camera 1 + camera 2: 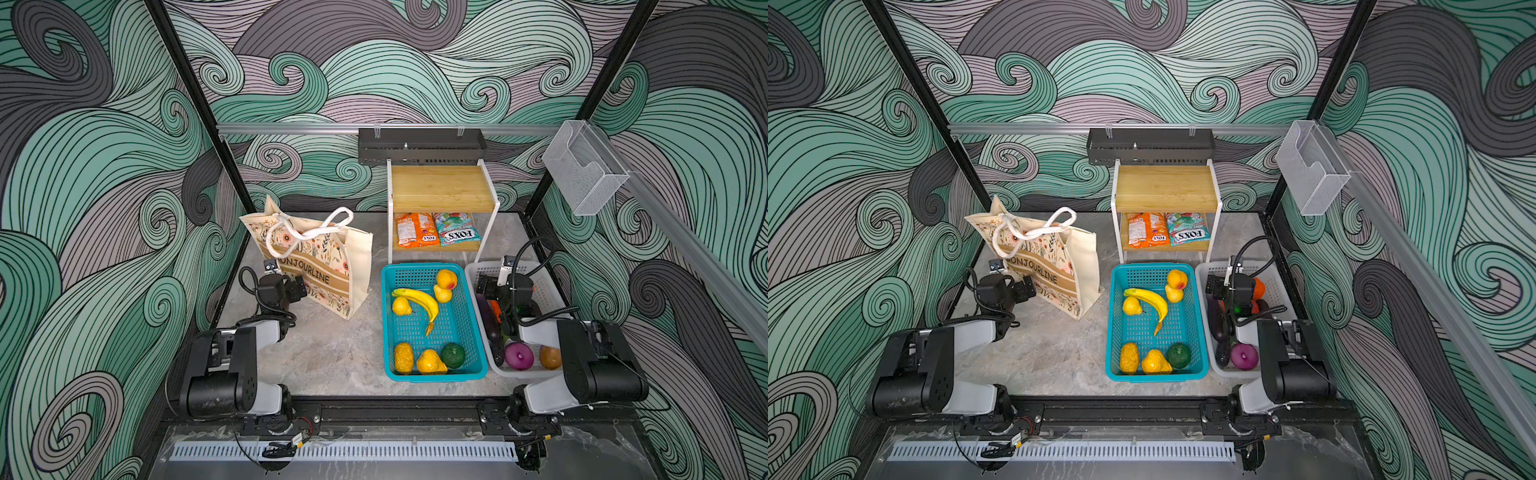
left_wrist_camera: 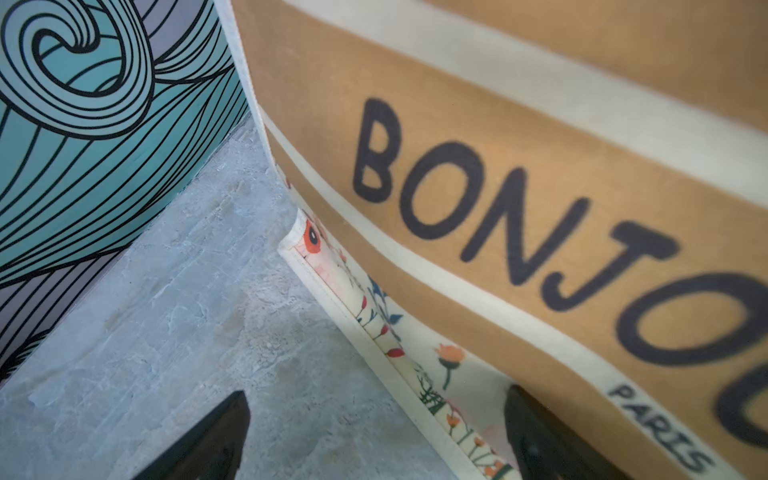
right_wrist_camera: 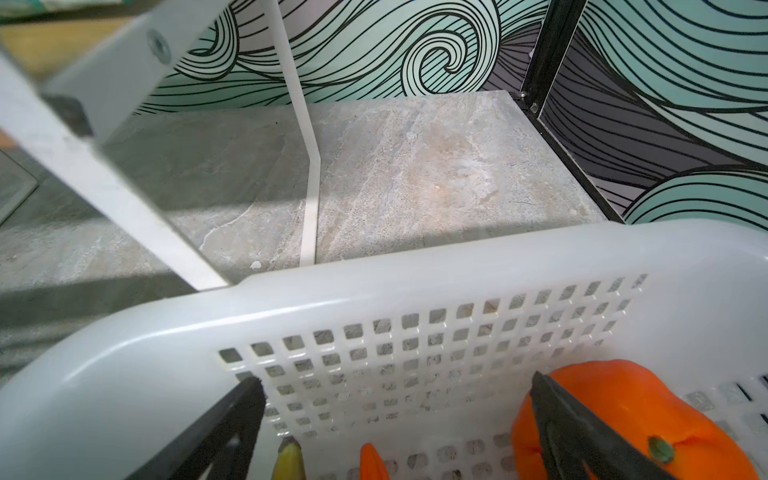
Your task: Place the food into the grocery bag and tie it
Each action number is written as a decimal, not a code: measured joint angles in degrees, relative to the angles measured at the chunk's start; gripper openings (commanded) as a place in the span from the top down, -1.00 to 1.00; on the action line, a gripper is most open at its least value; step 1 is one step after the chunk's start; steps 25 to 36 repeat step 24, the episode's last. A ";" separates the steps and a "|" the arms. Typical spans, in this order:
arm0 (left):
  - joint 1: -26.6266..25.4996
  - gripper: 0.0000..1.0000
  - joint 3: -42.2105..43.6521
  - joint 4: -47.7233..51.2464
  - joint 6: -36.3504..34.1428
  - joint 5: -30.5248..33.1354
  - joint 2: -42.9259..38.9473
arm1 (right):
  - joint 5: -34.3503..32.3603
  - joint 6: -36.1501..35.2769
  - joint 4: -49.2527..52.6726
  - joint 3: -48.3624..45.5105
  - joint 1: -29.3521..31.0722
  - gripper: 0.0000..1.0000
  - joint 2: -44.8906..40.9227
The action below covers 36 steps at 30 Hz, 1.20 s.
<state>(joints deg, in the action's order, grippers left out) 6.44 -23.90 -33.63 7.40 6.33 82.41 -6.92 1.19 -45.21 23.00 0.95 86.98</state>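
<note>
The left tool (image 2: 380, 436) hangs wide open and empty at the lower corner of the grocery bag (image 1: 328, 249). One finger is right by the tan band, though I can't tell if it touches. The bag stands upright at the back left of the bench (image 1: 332, 353). The right tool (image 3: 395, 390), also spread and empty, hovers inside the white basket (image 3: 374, 299) beside an orange vegetable (image 3: 623, 399). A banana (image 1: 419, 299) lies in the teal basket (image 1: 419, 267).
</note>
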 measured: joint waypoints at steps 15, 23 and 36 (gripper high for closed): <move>-0.20 -0.97 -1.81 -2.64 -4.50 -7.65 5.20 | 0.83 -1.05 -3.04 -0.66 0.22 -0.99 1.42; -0.20 -0.97 -1.81 -2.67 -4.87 -8.13 5.18 | 0.85 -1.25 -3.02 -0.63 0.52 -0.99 1.42; -0.20 -0.97 -1.81 -2.67 -4.90 -8.15 5.18 | 0.85 -1.25 -3.02 -0.63 0.52 -0.99 1.42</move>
